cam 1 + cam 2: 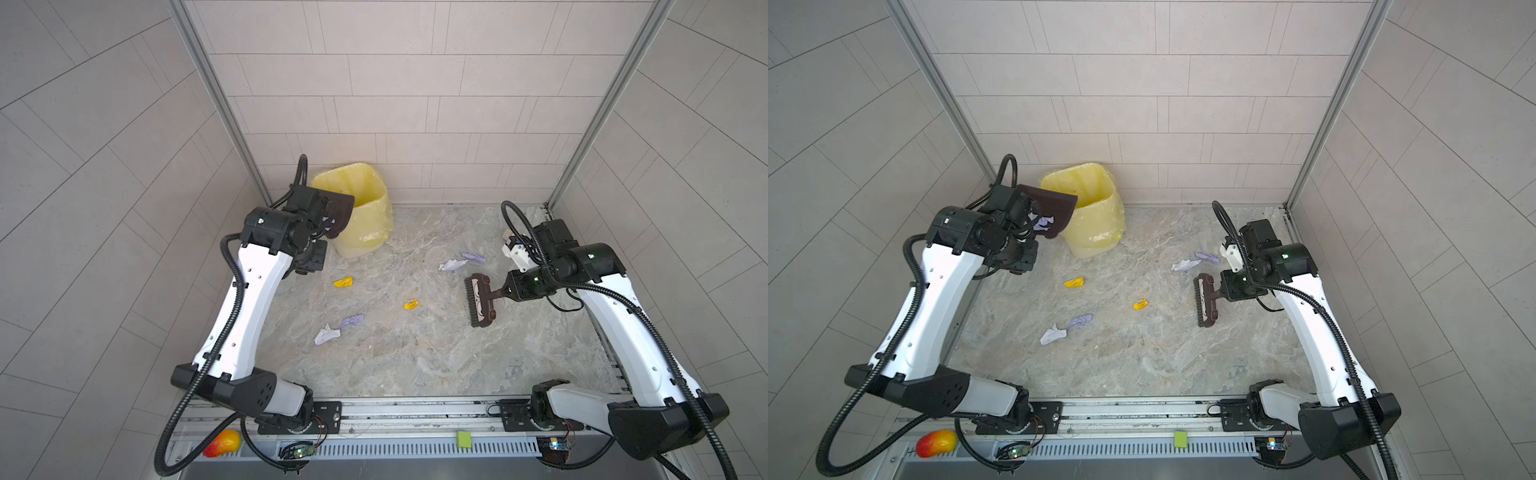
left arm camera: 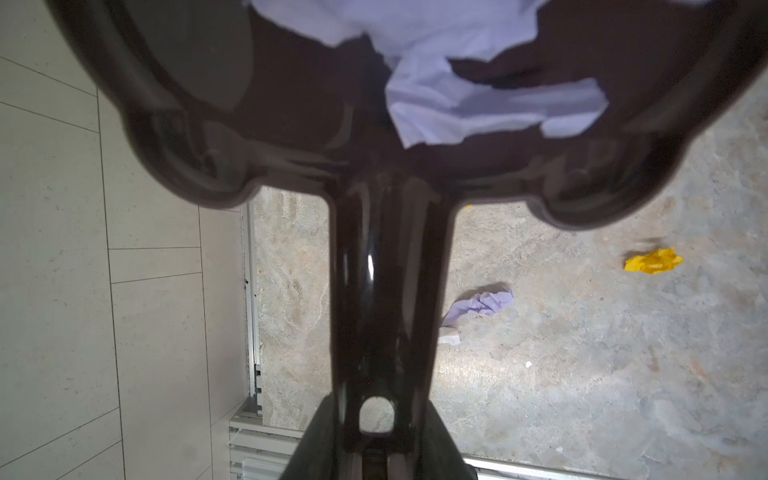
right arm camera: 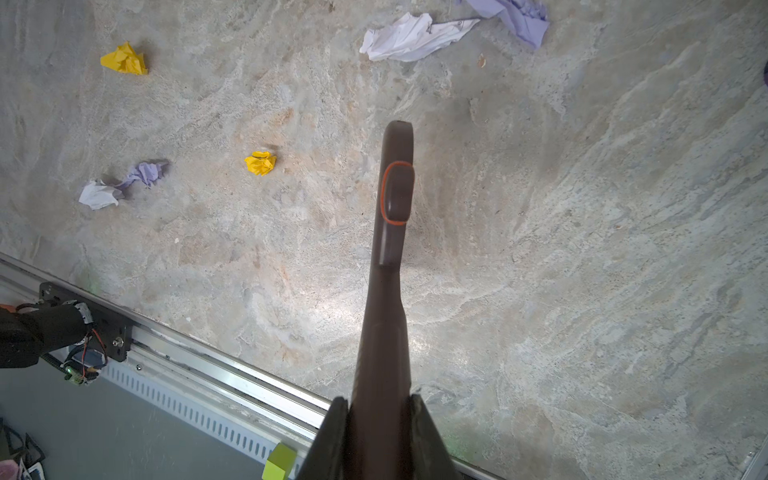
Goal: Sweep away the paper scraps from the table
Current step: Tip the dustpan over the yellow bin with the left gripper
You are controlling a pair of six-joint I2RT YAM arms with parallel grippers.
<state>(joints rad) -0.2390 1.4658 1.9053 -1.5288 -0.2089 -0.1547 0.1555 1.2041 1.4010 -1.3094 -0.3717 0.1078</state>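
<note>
Paper scraps lie on the marble table (image 1: 415, 365): two yellow ones (image 1: 343, 282) (image 1: 411, 304), a lilac and white pair (image 1: 338, 328) near the left arm, and another lilac pair (image 1: 461, 262) just beyond the brush head. My left gripper (image 2: 376, 419) is shut on the handle of a dark dustpan (image 1: 1054, 208), held up tilted beside the yellow-lined bin (image 1: 361, 212). A lilac scrap (image 2: 457, 83) lies in the pan. My right gripper (image 3: 380, 405) is shut on the handle of a dark brush (image 1: 480, 300), whose head hangs low over the table's right side.
A metal rail (image 1: 415, 409) edges the table's front, with both arm bases on it. A red-yellow mango toy (image 1: 223, 443) and a small green square (image 1: 464, 439) sit in front of the rail. Tiled walls close in the back and both sides.
</note>
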